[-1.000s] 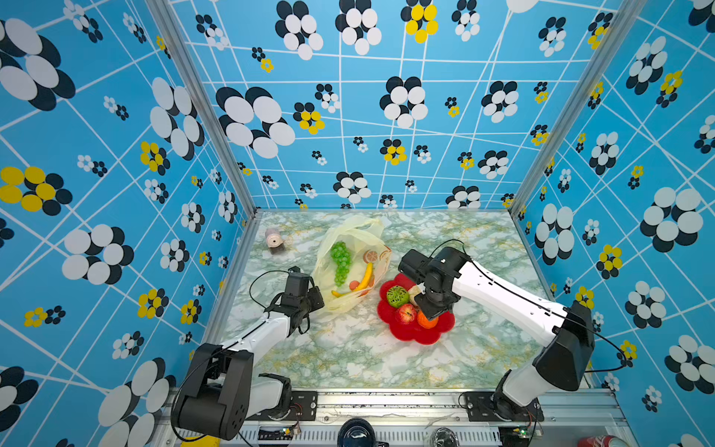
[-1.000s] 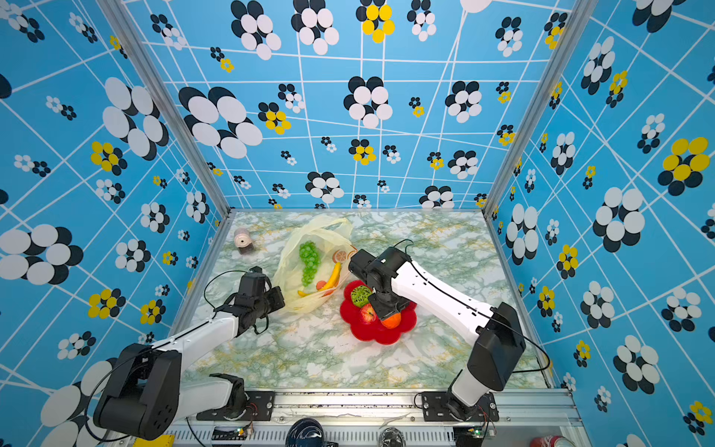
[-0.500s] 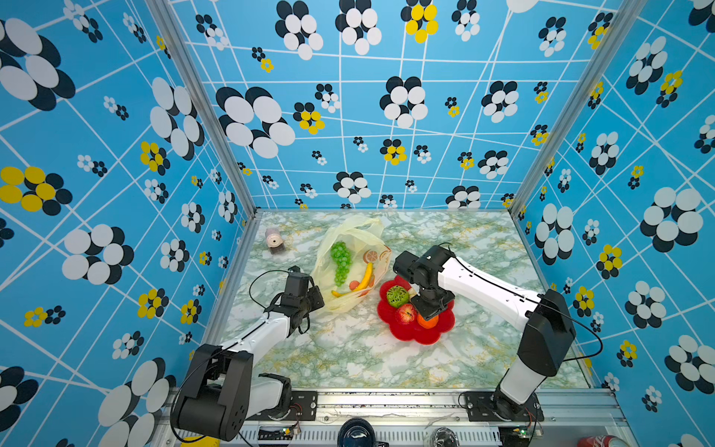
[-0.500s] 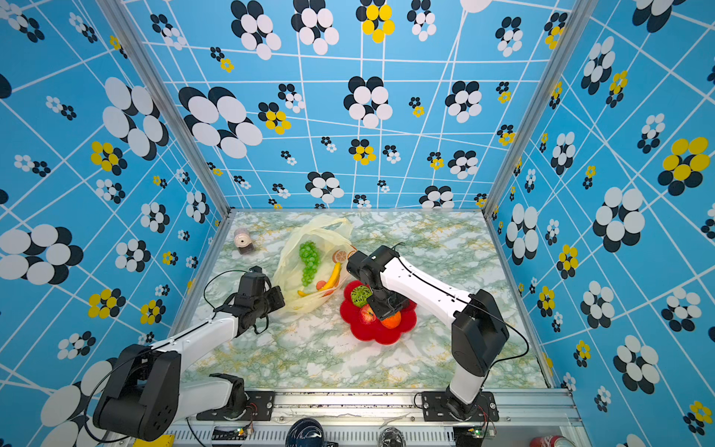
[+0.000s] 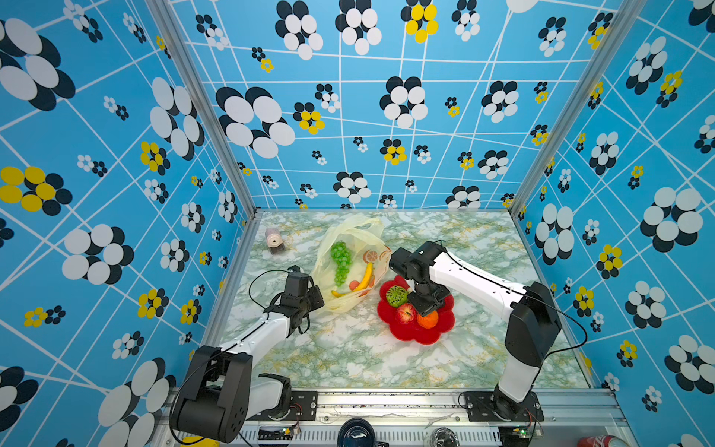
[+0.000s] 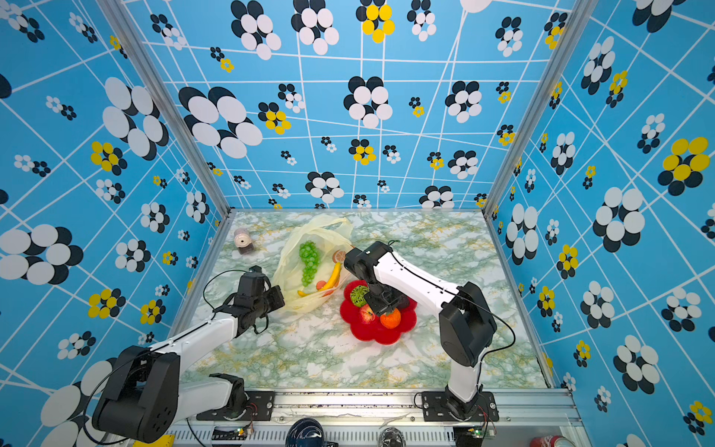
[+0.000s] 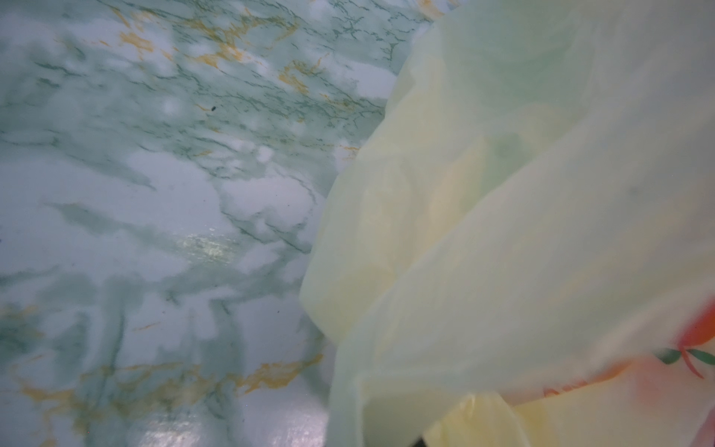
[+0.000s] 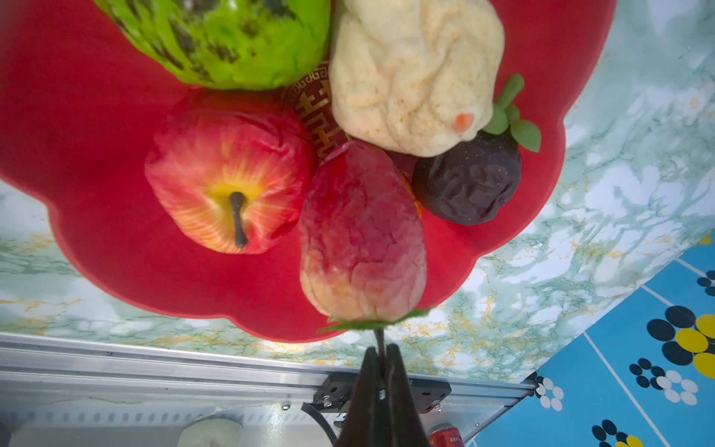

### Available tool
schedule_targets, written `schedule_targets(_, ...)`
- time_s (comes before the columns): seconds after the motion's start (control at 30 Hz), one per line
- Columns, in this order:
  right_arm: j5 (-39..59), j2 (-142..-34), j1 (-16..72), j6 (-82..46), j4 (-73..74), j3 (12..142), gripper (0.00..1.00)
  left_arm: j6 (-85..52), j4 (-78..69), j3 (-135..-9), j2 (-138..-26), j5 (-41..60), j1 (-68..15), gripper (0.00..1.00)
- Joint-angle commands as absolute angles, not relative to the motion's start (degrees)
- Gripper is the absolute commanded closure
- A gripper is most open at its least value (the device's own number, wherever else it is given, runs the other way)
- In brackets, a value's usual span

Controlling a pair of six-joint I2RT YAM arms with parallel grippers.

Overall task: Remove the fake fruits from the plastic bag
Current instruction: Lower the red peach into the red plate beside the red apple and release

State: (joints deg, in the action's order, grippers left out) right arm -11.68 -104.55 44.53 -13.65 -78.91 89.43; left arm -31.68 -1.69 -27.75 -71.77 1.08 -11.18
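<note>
Our right gripper [image 8: 382, 350] is pinched tight on the thin stem of the strawberry [image 8: 361, 232], which hangs over the red flower-shaped plate [image 8: 96, 135]; we cannot tell whether its tip touches. Crowded on the plate are the red apple [image 8: 232, 182], the green netted ball [image 8: 228, 38], the cream bulb [image 8: 414, 73] and the dark brown piece [image 8: 468, 185]. In a top view the orange [image 5: 427, 319] sits beside the apple, and the right wrist covers the plate's middle. Our left gripper [image 5: 316, 301] is clamped on the near edge of the plastic bag [image 5: 358, 232], which lies on the marbled table [image 5: 348, 360] just beside the plate. Inside the bag we see the green grape bunch [image 5: 340, 263], the yellow banana [image 5: 365, 276] and a small orange-red piece [image 5: 353, 285], next to a printed orange slice [image 5: 371, 256]. A gold character [image 8: 315, 112] marks the plate's centre, partly hidden. A pinkish cylinder [image 5: 274, 242] stands well apart by the wall. A red can [image 5: 596, 441] at the front rail bears white script we cannot read.
</note>
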Motion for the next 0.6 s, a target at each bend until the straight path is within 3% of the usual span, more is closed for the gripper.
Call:
schedule_targets(0.0,-11.9,-105.7,44.1,-12.8,-80.2,91.2,1.00,-30.8,-2.0,-27.1,-70.5,1.6,-11.1,1.00)
schedule_targets(0.2,-12.0,-107.2,44.0,-12.6,-79.8,94.0,1.00,-30.8,-1.8,-27.1,-70.2,1.5,-11.1,1.00)
schedule_targets(0.57,-13.1,-107.2,43.7,-12.3,-78.9,94.2,0.84,-30.7,-2.0,-27.0,-70.0,1.7,-11.1,1.00)
